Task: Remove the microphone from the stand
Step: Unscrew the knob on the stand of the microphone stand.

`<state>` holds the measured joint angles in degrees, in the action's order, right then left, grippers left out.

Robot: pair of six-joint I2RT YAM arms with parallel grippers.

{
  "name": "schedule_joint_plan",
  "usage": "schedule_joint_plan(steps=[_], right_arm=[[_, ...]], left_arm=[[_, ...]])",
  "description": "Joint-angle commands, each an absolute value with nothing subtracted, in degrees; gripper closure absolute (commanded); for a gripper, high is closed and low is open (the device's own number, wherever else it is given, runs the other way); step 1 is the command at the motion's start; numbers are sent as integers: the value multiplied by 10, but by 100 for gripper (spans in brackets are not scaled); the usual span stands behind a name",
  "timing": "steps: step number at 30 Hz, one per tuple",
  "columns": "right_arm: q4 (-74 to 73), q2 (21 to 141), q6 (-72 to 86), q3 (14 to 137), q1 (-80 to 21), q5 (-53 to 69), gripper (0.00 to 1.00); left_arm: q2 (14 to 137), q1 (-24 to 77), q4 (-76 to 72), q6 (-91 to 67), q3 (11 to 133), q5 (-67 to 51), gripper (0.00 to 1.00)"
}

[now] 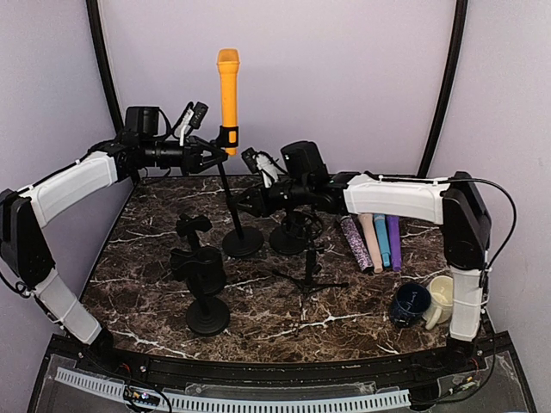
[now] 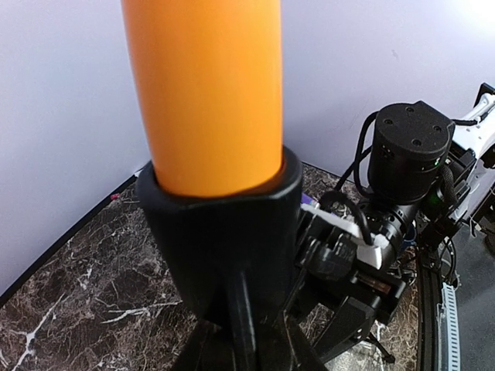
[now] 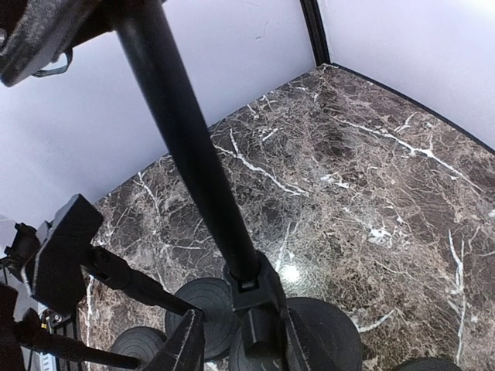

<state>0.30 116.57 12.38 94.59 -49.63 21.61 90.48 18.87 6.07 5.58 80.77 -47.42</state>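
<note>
The left arm (image 1: 73, 185) climbs from its base at the table's (image 1: 155, 249) near left corner, bends at the elbow by the wall, and reaches level to the right, high above the table. The left gripper (image 1: 215, 153) meets the clip (image 2: 224, 232) from the side, and its jaws are pinched on the clip's lower part. The orange microphone (image 1: 228, 95) stands upright in that clip, at the top of the stand (image 1: 241, 237) near the back middle of the table. Its pole (image 3: 193, 154) slants down to a round base. Lower down, the right gripper (image 1: 245, 205) straddles the pole with its fingers (image 3: 188, 344) on either side of a collar (image 3: 254, 297). They do not press on it. The right arm (image 1: 396, 198) runs level back to a raised elbow at the right edge, then drops straight to its base.
</note>
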Motion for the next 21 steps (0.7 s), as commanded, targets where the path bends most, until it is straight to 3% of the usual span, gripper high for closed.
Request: schedule_joint_plan(steps=[1, 9, 21], right_arm=[[15, 1103, 117, 920, -501, 196, 63], [11, 1044, 118, 873, -503, 183, 50], [-25, 1050, 96, 867, -537, 126, 51]], left_arm=[[890, 186, 71, 85, 851, -536, 100], [863, 187, 92, 96, 835, -563, 100], [871, 218, 110, 94, 854, -556, 100]])
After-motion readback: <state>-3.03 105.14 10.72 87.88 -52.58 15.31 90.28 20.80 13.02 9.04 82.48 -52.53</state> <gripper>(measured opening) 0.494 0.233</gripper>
